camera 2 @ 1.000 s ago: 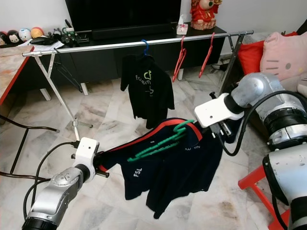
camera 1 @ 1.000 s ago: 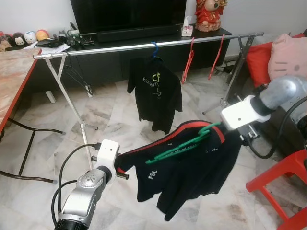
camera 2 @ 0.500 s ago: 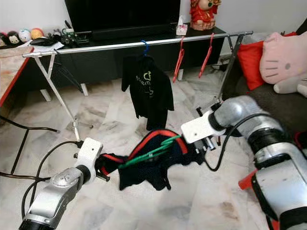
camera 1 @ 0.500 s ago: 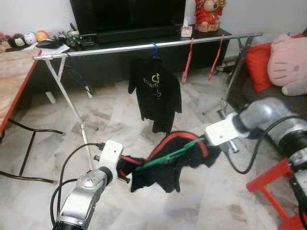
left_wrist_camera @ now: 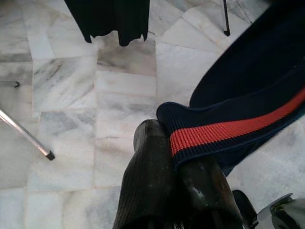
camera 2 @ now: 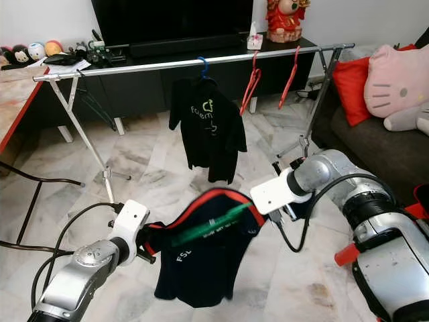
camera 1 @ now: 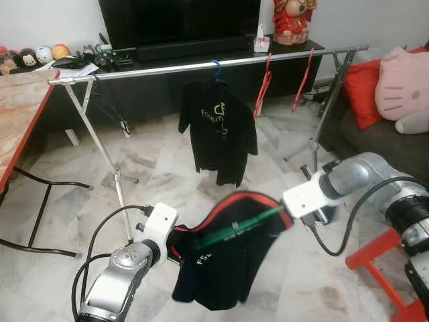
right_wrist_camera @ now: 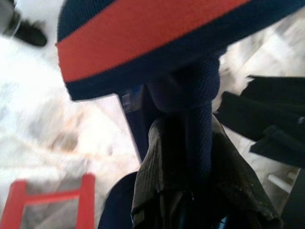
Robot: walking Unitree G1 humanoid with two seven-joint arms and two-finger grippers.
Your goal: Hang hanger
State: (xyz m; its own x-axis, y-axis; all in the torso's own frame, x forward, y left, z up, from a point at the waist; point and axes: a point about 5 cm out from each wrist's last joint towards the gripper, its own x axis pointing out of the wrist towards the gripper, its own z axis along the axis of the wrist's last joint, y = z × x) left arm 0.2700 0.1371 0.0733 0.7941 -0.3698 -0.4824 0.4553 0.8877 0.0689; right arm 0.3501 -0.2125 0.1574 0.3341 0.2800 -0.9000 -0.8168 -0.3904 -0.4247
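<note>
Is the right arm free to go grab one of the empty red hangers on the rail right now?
Probably not: the right gripper is shut on the navy shirt, and the red hangers hang farther off.

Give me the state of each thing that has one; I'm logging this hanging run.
Navy shirt: stretched between both end effectors, not on the rail.
Green hanger: inside the shirt collar, unhung.
Left end effector: shut on the collar.
Right end effector: shut on the shirt.
Black shirt: hanging on the rail.
Red hangers: hanging bare.
</note>
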